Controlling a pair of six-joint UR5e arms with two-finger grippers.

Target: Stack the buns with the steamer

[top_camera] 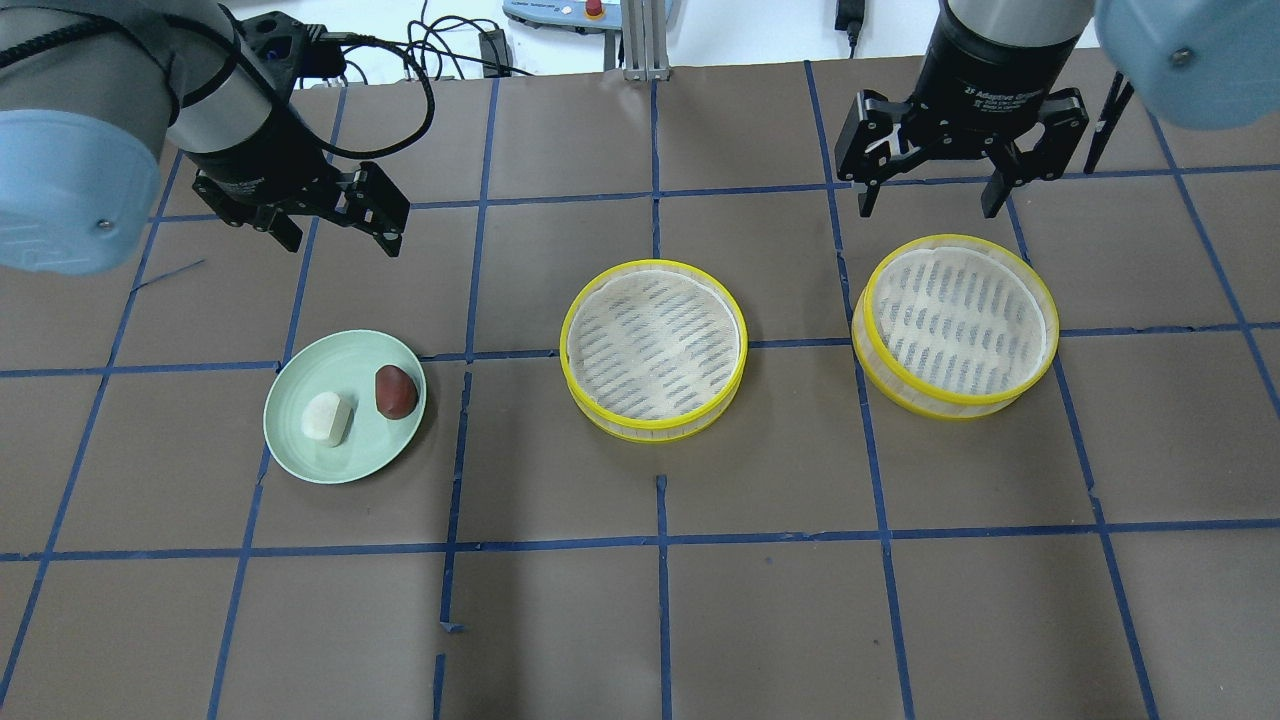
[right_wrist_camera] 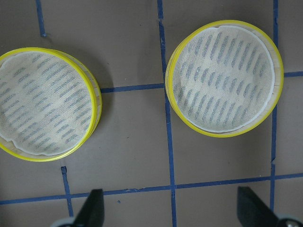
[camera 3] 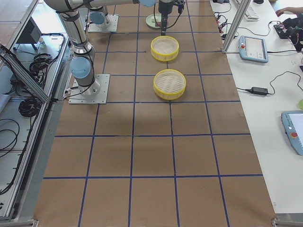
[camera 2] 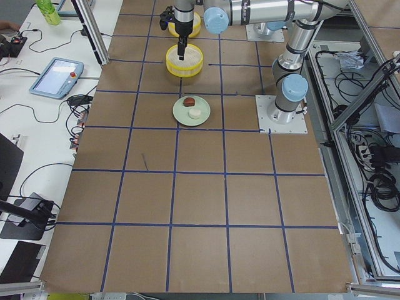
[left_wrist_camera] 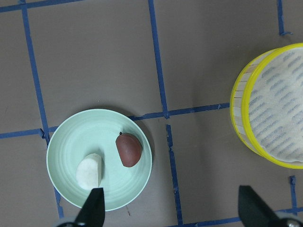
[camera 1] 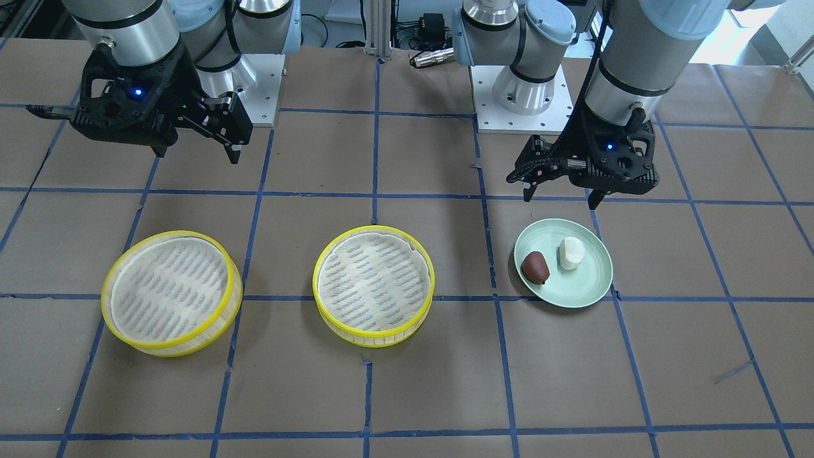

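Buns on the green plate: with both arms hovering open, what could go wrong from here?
The white bun and brown bun lie close together on the plate; the left gripper with its open fingers may knock one while taking the other. Both are small and rounded, so either might slip or roll from the grip.

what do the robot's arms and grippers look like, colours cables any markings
The left arm and right arm are silver-grey tubes with pale blue joint caps. The left gripper and right gripper are black, angular and two-fingered. The right one's black collar carries small white lettering. A blue light glows on each wrist mount, and a black cable runs along the left arm.
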